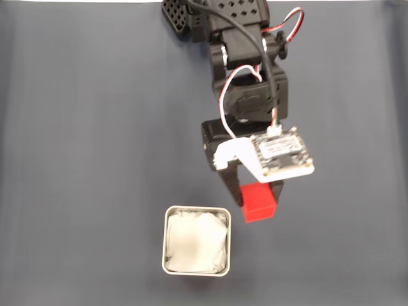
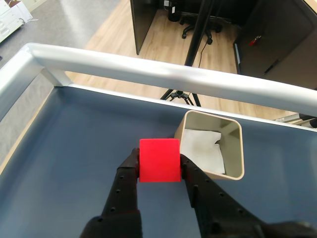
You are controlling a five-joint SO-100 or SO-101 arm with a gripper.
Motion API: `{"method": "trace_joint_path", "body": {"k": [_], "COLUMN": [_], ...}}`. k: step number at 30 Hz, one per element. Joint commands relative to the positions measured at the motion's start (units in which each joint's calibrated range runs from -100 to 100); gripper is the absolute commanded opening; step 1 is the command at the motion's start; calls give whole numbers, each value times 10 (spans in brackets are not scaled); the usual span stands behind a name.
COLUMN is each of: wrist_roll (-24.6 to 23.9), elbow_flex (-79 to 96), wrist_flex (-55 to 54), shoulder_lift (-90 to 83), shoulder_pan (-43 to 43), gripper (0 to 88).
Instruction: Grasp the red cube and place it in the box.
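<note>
Fixed view, looking down: the arm (image 1: 245,76) comes in from the top edge and reaches toward the bottom of the frame, links stacked nearly in a line, wrist tipped downward. A white bracket with a small circuit board (image 1: 280,152) rides on the wrist; red, white and black wires (image 1: 290,29) loop along the upper links.

The gripper (image 1: 258,199) points down-frame, black fingers (image 1: 233,185) closed against opposite faces of the cube (image 1: 259,203). Wrist view confirms: the fingers (image 2: 126,173) press the left and right faces of the cube (image 2: 159,160), gap between them just the cube's width. The cube sits at the fingertips, front face square to the camera, top edge level.

Whether the cube touches the tabletop (image 1: 83,159) or hangs just above it, cannot tell.

The box (image 1: 196,240) stands on the dark blue-grey tabletop, down-frame and to the left of the cube in the fixed view, near but apart. White lining (image 1: 194,245) fills its inside. In the wrist view the box (image 2: 237,148) lies just beyond and to the right of the cube, open side up.

A silvery rail (image 2: 148,69) borders the far edge of the tabletop in the wrist view; beyond it, wood floor and a tripod's legs (image 2: 181,96).
</note>
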Motion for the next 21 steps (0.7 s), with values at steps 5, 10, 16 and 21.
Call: {"method": "trace_joint_path", "body": {"k": [5, 10, 16, 21], "wrist_roll": [-5, -5, -7, -5], "elbow_flex": [-62, -81, -103, -119], "wrist_flex": [-20, -25, -29, -38], "shoulder_lift": [28, 53, 79, 99], "shoulder_pan": [30, 45, 61, 76], "gripper": [100, 99, 98, 98]}}
